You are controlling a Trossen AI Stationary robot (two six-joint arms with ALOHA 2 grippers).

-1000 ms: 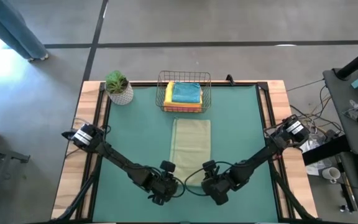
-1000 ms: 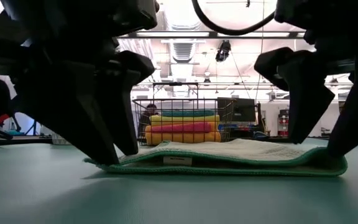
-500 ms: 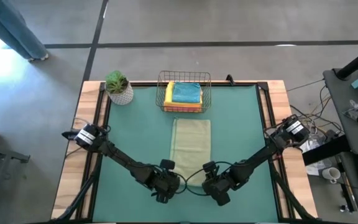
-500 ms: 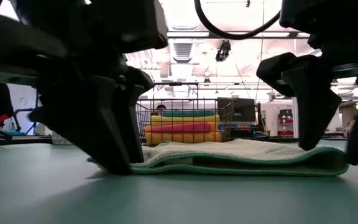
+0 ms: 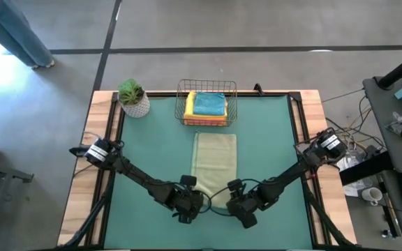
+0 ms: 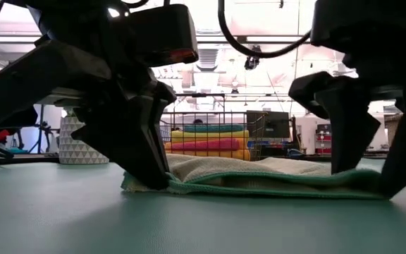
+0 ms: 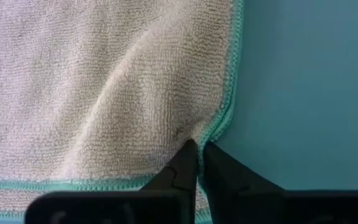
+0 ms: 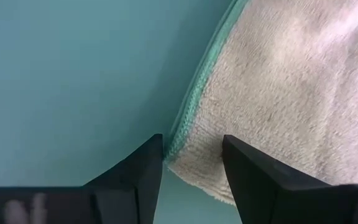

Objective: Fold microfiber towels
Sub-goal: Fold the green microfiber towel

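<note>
A pale sage green microfiber towel (image 5: 215,164) with a teal hem lies folded into a long strip on the green mat, running near to far. My left gripper (image 5: 194,201) is shut on its near left corner, low on the mat (image 6: 150,176). My right gripper (image 5: 236,203) is open at the near right corner (image 8: 191,165). Its two fingers (image 8: 138,177) stand on either side of that corner. Whether they touch the cloth, I cannot tell. More folded towels (image 5: 208,106) are stacked in the wire basket. My left gripper pinches the towel's left hem (image 7: 219,127) close to the near left corner, between its two shut fingertips (image 7: 188,158). The fingers slant down from the near side. The cloth (image 7: 135,81) is puckered into a ridge at the fingers. The towel lies on the mat.
A wire basket (image 5: 207,88) holding teal, yellow, pink and orange folded towels stands at the far middle. A small potted plant (image 5: 132,97) sits at the far left corner. Bare mat (image 5: 145,153) lies to the left and right of the towel.
My left gripper has moved a little toward the table's right, onto the towel's near left corner, rolled slightly and shut on it. The corner's edge has bunched up and been pushed slightly to the right. The rest of the towel has stayed flat.
</note>
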